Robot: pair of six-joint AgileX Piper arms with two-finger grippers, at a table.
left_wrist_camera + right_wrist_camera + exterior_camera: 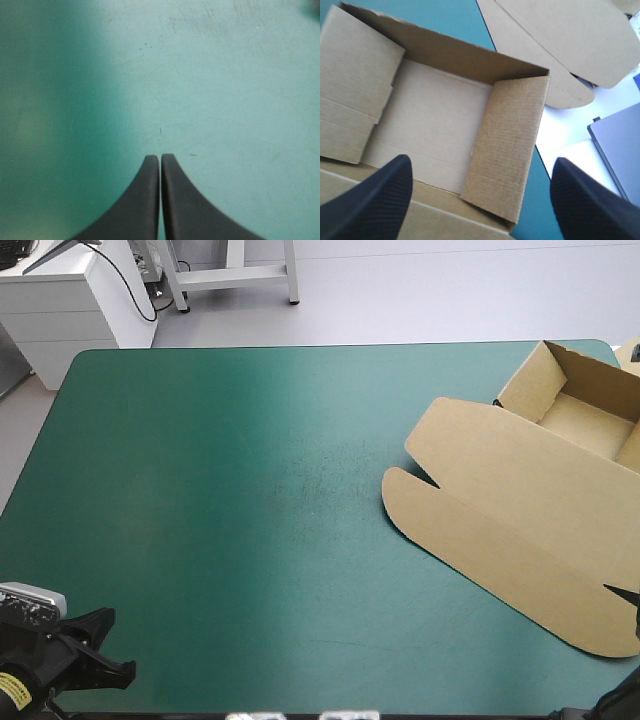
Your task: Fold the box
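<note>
The brown box [520,510] lies at the table's right side. Its tray [590,425] has raised walls and sits at the far right, and the lid [500,530] lies flat toward the near edge. My right gripper [481,162] hangs open above the tray floor [430,120], close to the tray's lid side. One black finger [375,200] is over the lid's hinge and the other [590,200] is outside a side wall [510,145]. My left gripper [160,157] is shut with nothing in it over bare teal-green cover [200,75]. The high view places that gripper [115,655] at the near left corner.
More brown board [560,40] lies beyond the table's right edge on a white surface, next to a flat grey-blue object [620,145]. A corner of that board [630,352] shows in the high view. White cabinets [70,300] stand past the far left corner.
</note>
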